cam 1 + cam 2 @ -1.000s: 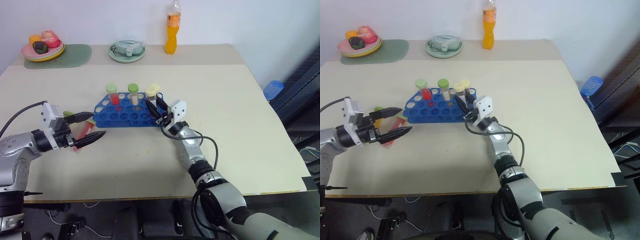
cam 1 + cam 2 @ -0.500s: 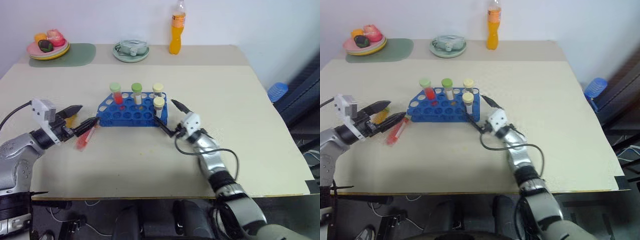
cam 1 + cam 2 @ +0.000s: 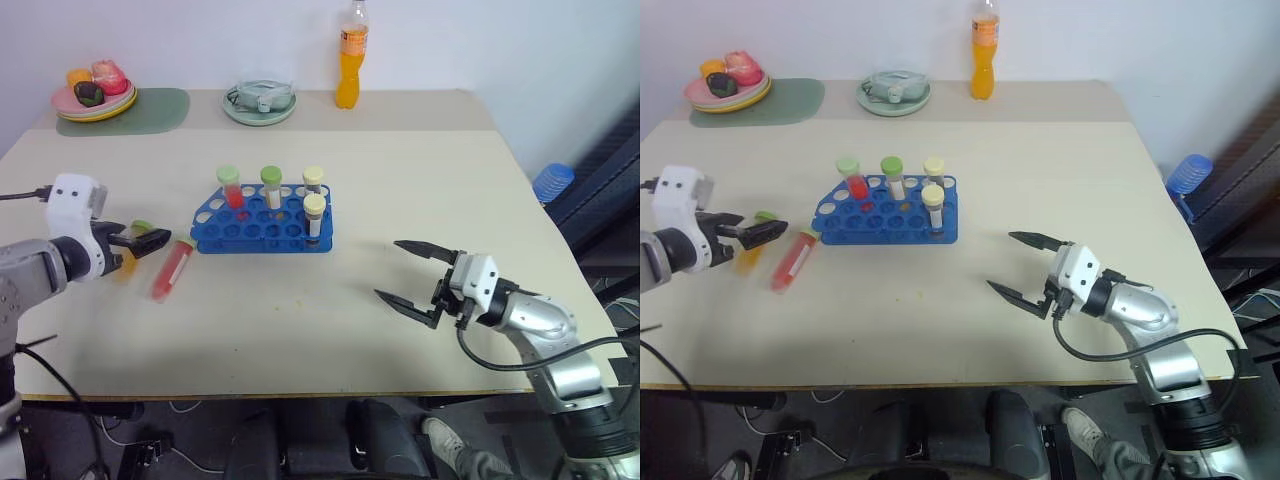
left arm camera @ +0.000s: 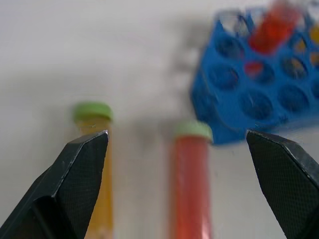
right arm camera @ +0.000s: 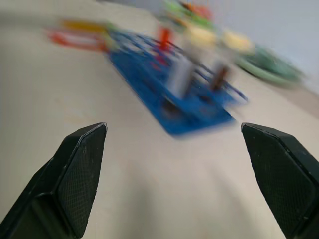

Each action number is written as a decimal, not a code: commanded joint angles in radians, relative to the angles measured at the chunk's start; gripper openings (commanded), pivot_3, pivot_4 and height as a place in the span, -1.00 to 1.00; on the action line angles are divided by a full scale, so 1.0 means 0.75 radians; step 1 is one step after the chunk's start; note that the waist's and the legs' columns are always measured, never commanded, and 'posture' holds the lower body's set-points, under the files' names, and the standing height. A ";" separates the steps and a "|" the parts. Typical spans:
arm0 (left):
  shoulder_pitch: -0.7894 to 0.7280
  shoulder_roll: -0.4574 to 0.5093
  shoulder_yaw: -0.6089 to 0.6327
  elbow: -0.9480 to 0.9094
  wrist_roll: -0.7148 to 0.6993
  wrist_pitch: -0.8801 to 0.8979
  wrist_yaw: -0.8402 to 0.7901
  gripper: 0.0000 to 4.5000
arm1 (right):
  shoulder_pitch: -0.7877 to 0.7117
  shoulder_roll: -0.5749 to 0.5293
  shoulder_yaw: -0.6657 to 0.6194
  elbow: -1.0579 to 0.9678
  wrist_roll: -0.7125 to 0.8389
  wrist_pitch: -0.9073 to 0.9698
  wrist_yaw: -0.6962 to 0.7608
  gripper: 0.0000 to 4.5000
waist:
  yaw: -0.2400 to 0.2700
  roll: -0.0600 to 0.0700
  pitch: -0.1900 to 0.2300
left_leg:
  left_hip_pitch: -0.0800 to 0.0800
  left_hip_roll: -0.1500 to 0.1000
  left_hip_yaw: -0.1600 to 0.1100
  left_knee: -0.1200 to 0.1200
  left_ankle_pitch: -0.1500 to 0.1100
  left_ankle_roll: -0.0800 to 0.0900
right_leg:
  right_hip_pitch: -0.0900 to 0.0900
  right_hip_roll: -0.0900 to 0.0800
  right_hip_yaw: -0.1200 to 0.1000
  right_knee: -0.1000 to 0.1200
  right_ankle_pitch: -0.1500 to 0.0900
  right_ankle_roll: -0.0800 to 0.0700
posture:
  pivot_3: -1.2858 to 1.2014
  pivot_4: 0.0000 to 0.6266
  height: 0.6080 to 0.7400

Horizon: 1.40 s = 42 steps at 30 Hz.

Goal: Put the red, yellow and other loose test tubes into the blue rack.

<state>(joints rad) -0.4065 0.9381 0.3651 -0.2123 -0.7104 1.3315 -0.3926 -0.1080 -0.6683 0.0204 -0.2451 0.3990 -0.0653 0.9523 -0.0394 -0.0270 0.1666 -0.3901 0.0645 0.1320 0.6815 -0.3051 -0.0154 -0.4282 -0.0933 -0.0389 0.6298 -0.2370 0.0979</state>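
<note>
Just beyond the spread fingertips of the left gripper (image 4: 177,191), the red test tube (image 3: 171,268) lies flat on the table (image 3: 420,170) with its green cap turned toward the blue rack (image 3: 262,222), and the yellow test tube (image 4: 97,169) lies beside it on the side away from the rack, roughly parallel and a little apart. The left wrist view sets both caps between the two black fingers, which stand wide apart and hold nothing, with the near corner of the rack just past the red tube's cap; in the head views most of the yellow tube is hidden behind that gripper, and only its green cap and a strip of orange show. The rack sits near the left gripper and well apart from the right gripper (image 3: 412,270). Four capped tubes stand upright in it: one with red contents and a green cap, one pale with a green cap, and two with cream caps at the end nearer the right gripper. The head views give this count plainly, whereas the right wrist view shows the rack and its tubes only as a smear of colour far ahead between its fingers. The right gripper hangs over bare table, jaws wide apart and empty, pointing across toward the rack. Far beyond both grippers, along the table's back edge, stand an orange drink bottle (image 3: 349,56), a green dish (image 3: 259,100) and a plate of toy food (image 3: 93,95) on a green mat (image 3: 150,110).
</note>
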 commanded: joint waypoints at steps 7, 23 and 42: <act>-0.218 0.039 -0.164 0.112 0.099 0.187 0.022 1.00 | -0.060 -0.011 -0.058 -0.090 0.039 0.091 -0.004 0.96 | 0.009 -0.001 0.001 | -0.001 -0.001 0.001 0.001 0.000 0.000 | 0.000 0.000 0.000 0.000 0.000 0.000 | 0.03 -0.52 1.00; -0.832 0.027 -0.621 1.121 0.601 -0.118 -0.075 1.00 | -0.057 -0.002 -0.060 -0.169 0.075 0.137 0.015 0.96 | 0.065 -0.004 0.002 | -0.003 -0.002 0.003 0.002 0.000 0.001 | -0.001 0.000 0.000 -0.002 0.000 0.000 | 0.03 -0.52 1.00; -1.078 -0.211 -0.763 1.705 0.900 -0.336 -0.365 0.77 | -0.025 -0.001 -0.096 -0.279 0.095 0.225 -0.011 1.00 | 0.064 -0.008 0.003 | -0.003 -0.002 0.003 0.003 0.000 0.001 | -0.001 0.000 0.000 -0.001 0.000 0.000 | 0.03 -0.52 1.00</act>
<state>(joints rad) -1.1859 0.7778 -0.2043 1.0688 -0.0606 1.0825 -0.6588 -0.1261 -0.6570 -0.0184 -0.4137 0.4554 0.1038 0.9486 0.0087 -0.0327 0.1690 -0.3926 0.0628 0.1341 0.6836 -0.3052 -0.0148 -0.4289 -0.0930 -0.0391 0.6287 -0.2369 0.0983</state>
